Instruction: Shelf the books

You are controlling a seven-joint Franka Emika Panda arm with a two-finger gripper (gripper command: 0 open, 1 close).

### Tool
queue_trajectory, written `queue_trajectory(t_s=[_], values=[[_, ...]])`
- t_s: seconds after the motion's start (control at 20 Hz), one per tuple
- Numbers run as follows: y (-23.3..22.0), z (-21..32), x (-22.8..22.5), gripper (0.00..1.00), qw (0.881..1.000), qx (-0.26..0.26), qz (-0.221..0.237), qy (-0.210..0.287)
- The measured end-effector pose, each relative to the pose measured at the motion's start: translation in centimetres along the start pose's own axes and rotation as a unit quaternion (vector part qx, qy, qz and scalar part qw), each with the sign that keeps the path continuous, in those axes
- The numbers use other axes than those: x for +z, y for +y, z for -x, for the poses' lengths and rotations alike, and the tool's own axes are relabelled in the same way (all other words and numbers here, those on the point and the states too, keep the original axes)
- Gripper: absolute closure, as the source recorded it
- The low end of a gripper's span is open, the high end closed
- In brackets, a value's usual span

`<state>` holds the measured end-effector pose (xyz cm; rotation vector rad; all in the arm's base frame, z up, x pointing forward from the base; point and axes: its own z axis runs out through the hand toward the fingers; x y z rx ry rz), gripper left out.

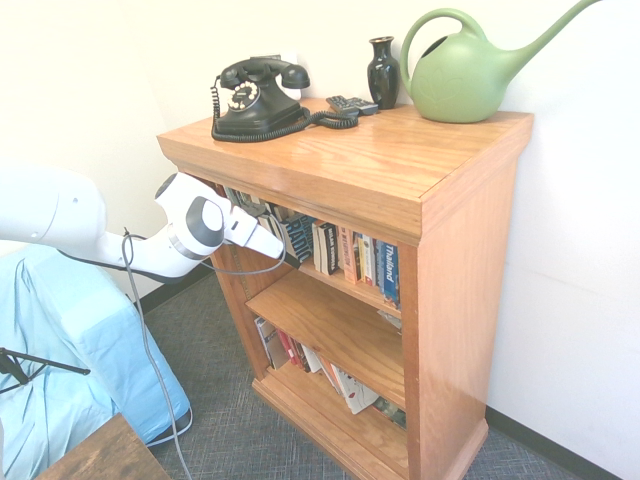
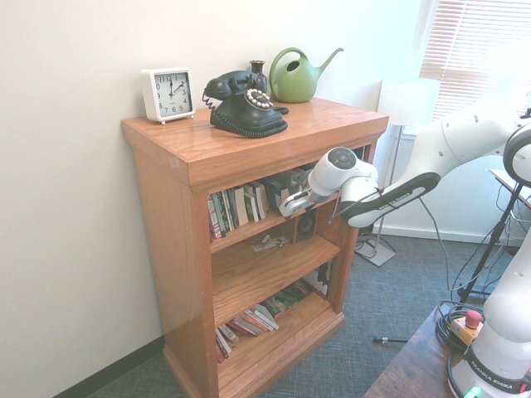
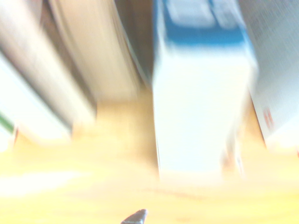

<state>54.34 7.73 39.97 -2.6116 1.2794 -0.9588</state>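
Paperback [image 3: 201, 107] on shelf [image 3: 107, 154], just beyond hand [image 2: 288, 206], can't tell whether open or closed

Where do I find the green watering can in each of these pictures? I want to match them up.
First exterior view: the green watering can is at the top right, on the bookcase's top.
Second exterior view: upper middle, slightly right, at the back of the same top.
Wrist view: not in it; only books on a shelf, up close.
Shared landmark of the two exterior views: the black telephone.
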Motion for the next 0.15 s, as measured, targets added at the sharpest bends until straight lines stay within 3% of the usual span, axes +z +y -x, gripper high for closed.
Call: queue_trajectory(t_s=[0.15], values=[[3.1, 1.8, -1.7, 0.00, 1.000, 0.002, 0.004, -0.015]])
